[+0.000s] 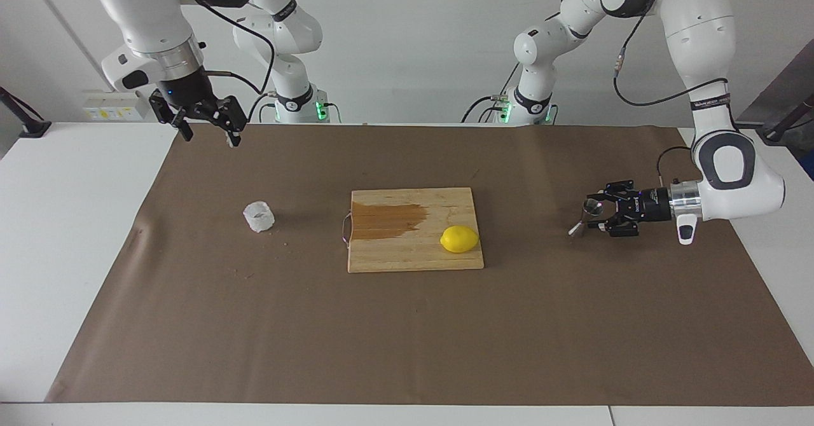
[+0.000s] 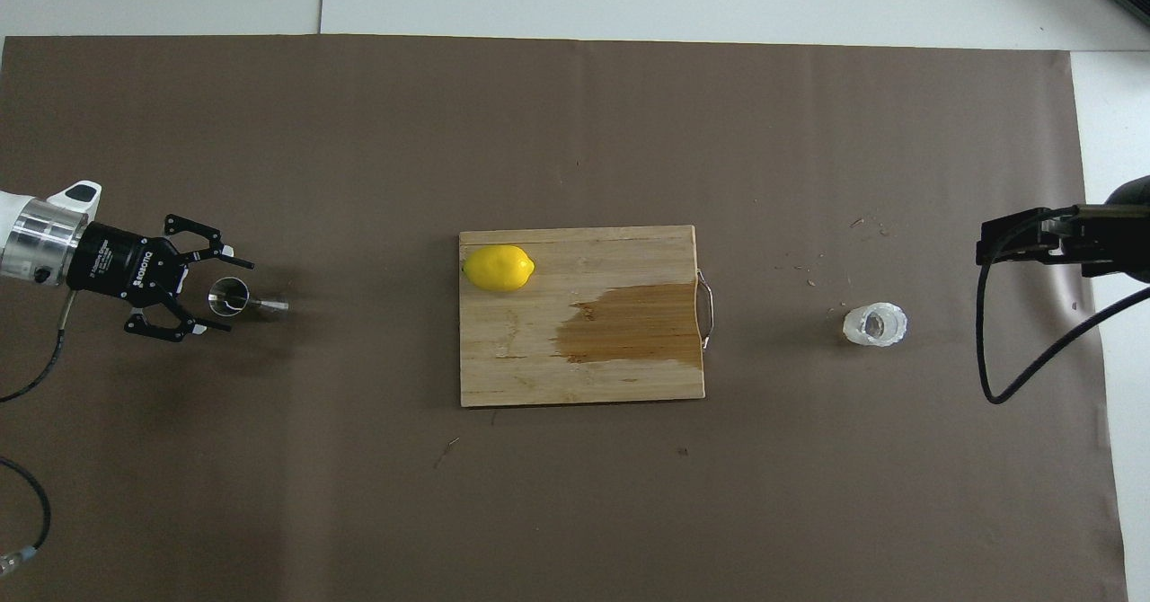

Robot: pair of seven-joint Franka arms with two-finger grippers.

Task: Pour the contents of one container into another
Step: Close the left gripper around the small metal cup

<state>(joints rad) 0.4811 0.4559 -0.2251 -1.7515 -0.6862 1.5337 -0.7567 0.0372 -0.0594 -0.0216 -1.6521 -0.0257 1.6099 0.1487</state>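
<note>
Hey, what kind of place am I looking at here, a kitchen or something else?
Most likely a robotics lab, not a kitchen: two white robot arms are mounted at a table covered with brown paper, staged with only a few props, a cutting board, a lemon and a steel jigger.

I see two white arms (image 1: 696,25) with rounded shells and dark grey joint caps. Each base (image 1: 533,105) wears a black band and glows green. Black cables loop along the upper links down to the wrists. Each wrist ends in a silver collar (image 1: 685,198), then a black hand of open linkage bars; the left gripper (image 1: 596,215) carries small white lettering on its body.
</note>
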